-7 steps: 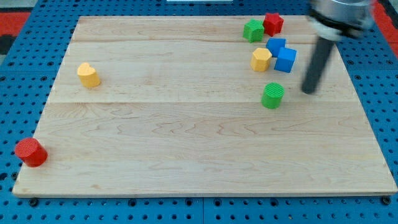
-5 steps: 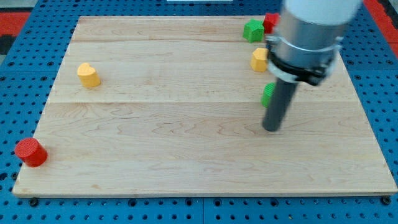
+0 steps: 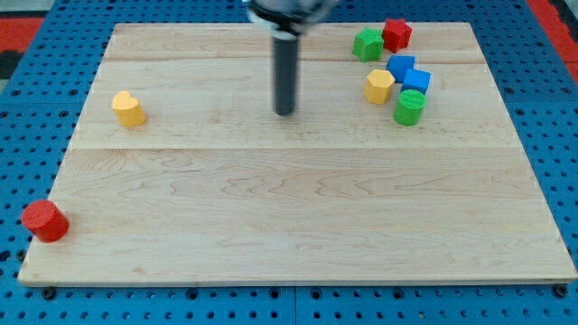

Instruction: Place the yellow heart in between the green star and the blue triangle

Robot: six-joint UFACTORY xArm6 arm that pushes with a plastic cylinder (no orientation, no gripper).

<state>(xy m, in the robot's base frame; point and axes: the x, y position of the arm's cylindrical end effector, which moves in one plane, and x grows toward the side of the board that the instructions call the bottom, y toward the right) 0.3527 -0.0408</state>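
The yellow heart lies near the board's left edge, alone. The green star sits at the top right, touching a red block. Two blue blocks lie just below the star; I cannot tell which of them is the triangle. My tip is moving over the board's upper middle, between the heart and the right-hand cluster and touching no block.
A yellow hexagon lies left of the blue blocks. A green cylinder sits just below them. A red cylinder stands at the bottom left corner of the wooden board.
My tip swept from the right side down and then left to the upper middle. The green cylinder moved up and right, now against the lower blue block.
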